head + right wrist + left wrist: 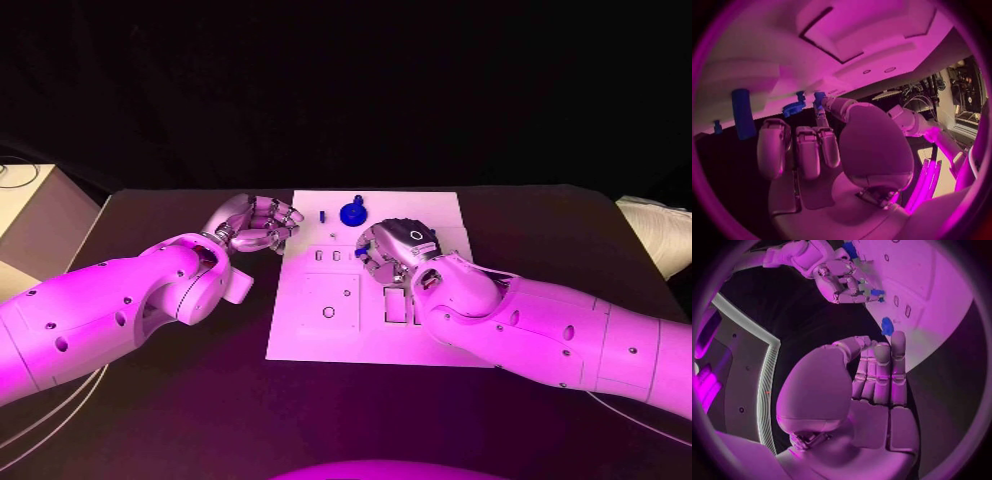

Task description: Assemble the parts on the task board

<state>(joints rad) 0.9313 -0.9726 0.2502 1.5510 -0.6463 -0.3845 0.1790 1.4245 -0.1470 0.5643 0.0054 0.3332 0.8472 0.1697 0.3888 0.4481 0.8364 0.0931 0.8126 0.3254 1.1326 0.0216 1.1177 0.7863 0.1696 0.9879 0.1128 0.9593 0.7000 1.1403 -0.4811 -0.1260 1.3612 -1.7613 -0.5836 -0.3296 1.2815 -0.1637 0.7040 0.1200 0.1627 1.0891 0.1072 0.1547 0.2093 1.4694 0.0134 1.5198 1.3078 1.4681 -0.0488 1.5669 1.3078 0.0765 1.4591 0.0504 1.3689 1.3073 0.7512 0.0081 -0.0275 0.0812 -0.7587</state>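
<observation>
Task board (433,345): head view, a white plate at the centre of the black table (173,410), with bare table along its edges at 3, 6 and 9 o'clock. A blue part (353,212) stands near the far edge at 12 o'clock. The left hand (260,224) hovers at the board's far left edge; the right hand (397,250) hangs over the board's middle. Left wrist view: left hand (873,385), fingers straight and pressed together, holding nothing; a blue part (887,326) lies just beyond the fingertips. Right wrist view: right hand (826,150), fingers curled in; whether they hold anything, cannot tell. A blue post (743,114) stands on the board.
</observation>
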